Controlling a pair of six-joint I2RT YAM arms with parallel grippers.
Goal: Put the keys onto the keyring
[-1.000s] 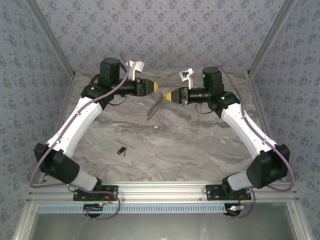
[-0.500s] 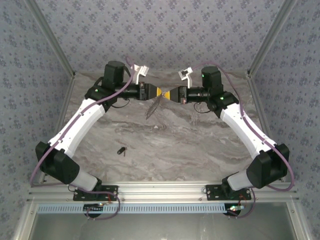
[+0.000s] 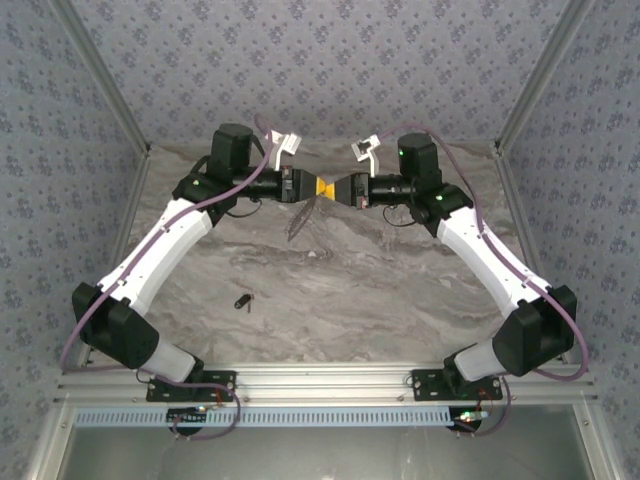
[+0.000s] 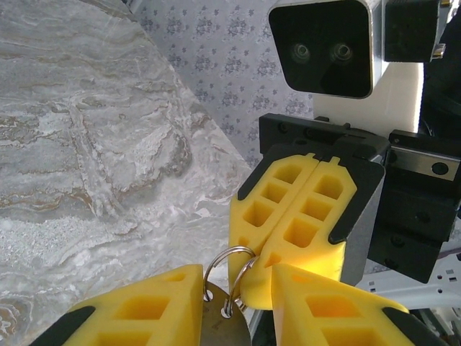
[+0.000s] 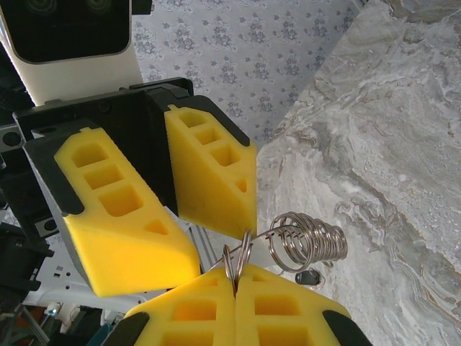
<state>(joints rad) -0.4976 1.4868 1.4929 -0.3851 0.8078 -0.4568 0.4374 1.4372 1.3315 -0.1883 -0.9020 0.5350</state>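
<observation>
Above the far edge of the marble table (image 3: 400,290), my right gripper (image 5: 235,292) pinches the keyring (image 5: 310,241); my left gripper (image 4: 234,292) stands spread around it. The key (image 3: 243,301) lies well apart, toward the near-left corner.

Bright, even lighting; soft shadows, sharp wrist views.

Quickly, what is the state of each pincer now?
Left pincer: open, its fingers on either side of the keyring.
Right pincer: closed, holding the keyring.
</observation>
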